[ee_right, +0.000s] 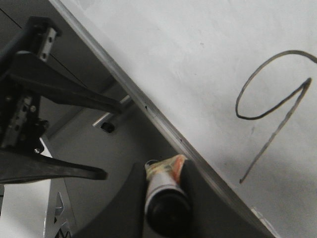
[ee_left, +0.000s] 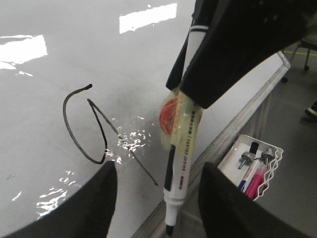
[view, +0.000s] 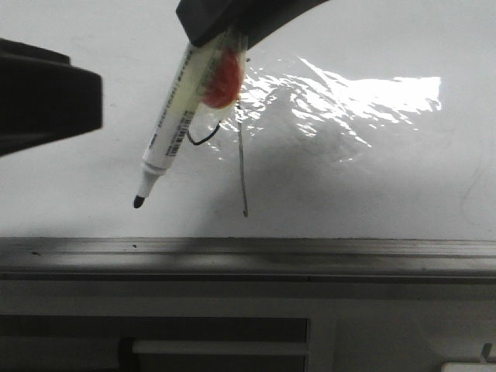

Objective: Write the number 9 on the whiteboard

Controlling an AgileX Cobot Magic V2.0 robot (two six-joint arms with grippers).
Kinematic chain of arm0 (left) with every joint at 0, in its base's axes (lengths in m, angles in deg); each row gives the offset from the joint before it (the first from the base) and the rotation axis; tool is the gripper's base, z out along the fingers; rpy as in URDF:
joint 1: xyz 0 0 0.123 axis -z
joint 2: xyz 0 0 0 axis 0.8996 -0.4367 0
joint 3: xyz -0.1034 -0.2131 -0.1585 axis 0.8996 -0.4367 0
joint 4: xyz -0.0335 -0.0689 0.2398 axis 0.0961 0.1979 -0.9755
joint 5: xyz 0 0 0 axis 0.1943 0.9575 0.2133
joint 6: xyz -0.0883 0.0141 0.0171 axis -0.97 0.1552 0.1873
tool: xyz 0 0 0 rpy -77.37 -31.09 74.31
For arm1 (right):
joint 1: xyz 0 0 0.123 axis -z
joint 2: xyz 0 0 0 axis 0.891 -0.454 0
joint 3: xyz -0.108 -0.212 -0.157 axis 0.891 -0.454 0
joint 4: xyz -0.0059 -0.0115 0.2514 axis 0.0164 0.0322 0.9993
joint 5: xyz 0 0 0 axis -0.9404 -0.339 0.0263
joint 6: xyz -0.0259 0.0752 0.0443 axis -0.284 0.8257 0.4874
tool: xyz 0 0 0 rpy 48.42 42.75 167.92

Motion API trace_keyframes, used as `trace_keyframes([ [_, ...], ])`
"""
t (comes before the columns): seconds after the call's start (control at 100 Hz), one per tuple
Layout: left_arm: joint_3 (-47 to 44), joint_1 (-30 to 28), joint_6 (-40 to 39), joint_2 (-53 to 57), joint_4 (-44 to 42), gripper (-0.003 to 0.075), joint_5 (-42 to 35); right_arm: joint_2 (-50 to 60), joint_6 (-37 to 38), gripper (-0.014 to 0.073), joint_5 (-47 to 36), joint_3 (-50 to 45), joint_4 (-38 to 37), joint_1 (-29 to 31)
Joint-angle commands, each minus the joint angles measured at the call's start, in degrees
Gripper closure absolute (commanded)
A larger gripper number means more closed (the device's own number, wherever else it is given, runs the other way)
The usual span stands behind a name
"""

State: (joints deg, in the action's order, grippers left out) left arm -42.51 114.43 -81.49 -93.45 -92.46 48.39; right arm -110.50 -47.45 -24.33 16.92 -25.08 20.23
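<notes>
The whiteboard (view: pixel 372 178) fills the front view, with a grey ledge (view: pixel 310 252) along its bottom. The number 9 (ee_left: pixel 89 124) is a thin black loop with a long stem; in the front view only its stem (view: pixel 244 178) and part of the loop show behind the marker. It shows whole in the left wrist view. My right gripper (view: pixel 221 35) is shut on a white marker (view: pixel 174 116) with orange tape, its black tip pointing down-left, apart from the stem's end. My left gripper (ee_left: pixel 157 173) is open and empty, at the left of the front view (view: pixel 46 97).
A white wire tray (ee_left: pixel 252 158) with several markers hangs beyond the ledge. Grey cabinet fronts (view: pixel 217 345) lie below the ledge. Bright glare patches (view: pixel 364 97) sit on the board to the right of the 9.
</notes>
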Motion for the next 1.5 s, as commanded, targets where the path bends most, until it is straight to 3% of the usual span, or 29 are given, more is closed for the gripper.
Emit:
trace_keyframes([
  [0.0,3.0,0.5,1.0,-3.8,0.4,0.0366,-7.8,1.6,0.8,0.0655,-3.5,1.9,1.2,-0.2],
  [0.25,5.1,0.5,1.0,-9.8,-4.4,0.0367,-8.6,1.6,0.8,0.0655,-3.4,1.9,3.7,-0.2],
  [0.35,5.1,0.5,1.0,-10.5,-4.3,0.0403,-8.7,1.6,0.8,0.0655,-3.0,1.9,3.7,-0.2],
  [0.44,5.1,0.5,1.0,-10.5,-4.3,0.0490,-9.2,1.6,0.8,0.0655,-2.5,1.9,3.7,-0.2],
  [0.59,5.1,0.5,1.0,-10.5,-4.3,0.0722,-9.8,1.6,0.8,0.0655,-1.6,1.9,3.7,-0.2],
  [0.68,5.1,0.5,1.0,-10.5,-4.3,0.0741,-9.8,1.6,0.8,0.0637,-1.6,1.9,3.6,-0.2],
  [0.78,5.1,0.5,1.0,-10.5,-4.2,0.0741,-9.8,1.6,0.8,0.0456,-1.6,1.9,3.6,-0.2],
  [0.89,5.1,0.5,-0.4,-10.5,0.3,0.0741,-9.3,1.6,0.8,0.0145,-2.4,1.9,3.6,-0.2],
  [0.95,5.1,0.5,-1.4,-10.5,7.3,0.0741,-8.2,1.6,0.8,0.0077,-2.5,1.9,3.6,-0.2],
  [1.18,5.2,0.5,-2.1,-10.5,33.0,0.0741,0.3,1.6,0.8,0.0137,-2.3,1.9,3.6,-0.2],
  [1.49,8.5,0.5,-2.6,-14.5,37.2,0.0741,3.8,1.6,0.8,0.0141,-2.3,1.9,3.7,-0.2],
])
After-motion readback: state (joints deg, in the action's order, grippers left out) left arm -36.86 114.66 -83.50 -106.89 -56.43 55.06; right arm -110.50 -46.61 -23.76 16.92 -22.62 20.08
